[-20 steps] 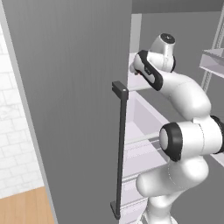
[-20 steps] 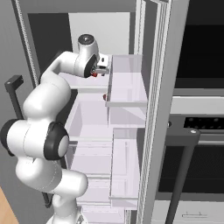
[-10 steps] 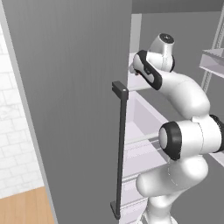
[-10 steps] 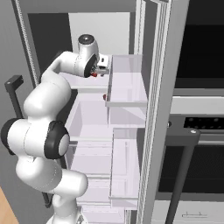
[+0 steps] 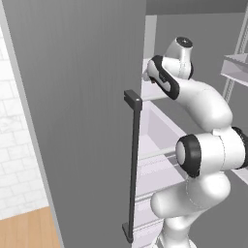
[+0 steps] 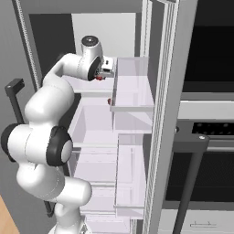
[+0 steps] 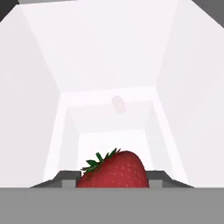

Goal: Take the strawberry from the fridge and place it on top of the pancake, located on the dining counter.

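Note:
The fridge (image 5: pixel 72 97) stands open, and my arm reaches onto its upper white shelf (image 6: pixel 91 89). In the hand view the red strawberry (image 7: pixel 116 170), green leaves on its left end, lies on the shelf floor between my two grey fingertips (image 7: pixel 65 180), which press against both its sides. From the right base view my gripper (image 6: pixel 106 73) has at its tip a speck of red, the strawberry (image 6: pixel 98 78). The pancake and the dining counter are out of view.
The open grey door with its dark bar handle (image 5: pixel 133 164) stands close on the arm's left. Clear door bins (image 6: pixel 132 87) hang at the arm's right. A dark oven with a bar handle (image 6: pixel 192 178) lies further right. White shelf walls (image 7: pixel 35 87) close in around the hand.
The jaws have closed in onto the strawberry. The arm and the base have hardly moved.

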